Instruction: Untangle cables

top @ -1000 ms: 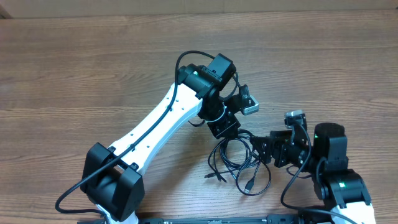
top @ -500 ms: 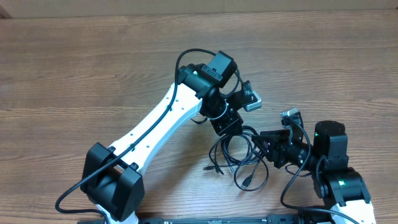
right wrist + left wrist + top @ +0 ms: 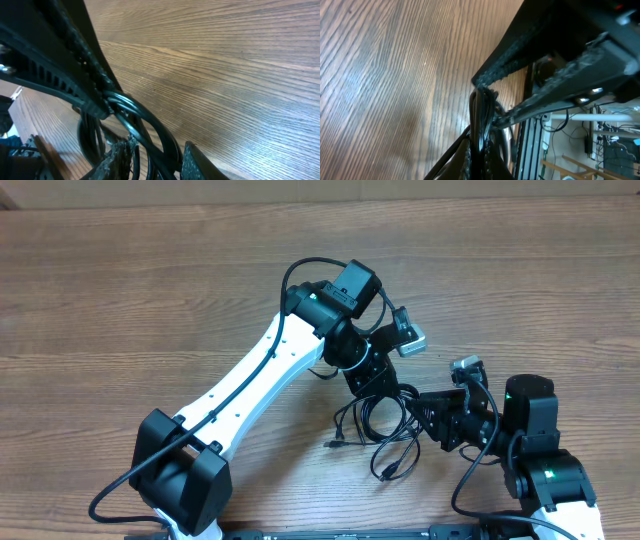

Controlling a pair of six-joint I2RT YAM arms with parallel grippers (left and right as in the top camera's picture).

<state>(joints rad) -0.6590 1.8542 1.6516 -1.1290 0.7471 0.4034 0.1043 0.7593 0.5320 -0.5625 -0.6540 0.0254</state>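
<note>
Overhead view, wood counter: clamped tight on tangled black cables with the left hand, part open around the same bundle nearby with the right hand

Left pincer clenched, right pincer part open.

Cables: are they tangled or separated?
Tangled: the cables form one bundle of crossing loops, with none lying separate.

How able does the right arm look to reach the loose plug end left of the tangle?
Probably not yet: the right gripper is still closing on the cables, and that plug end lies on the far side of them from it.
</note>
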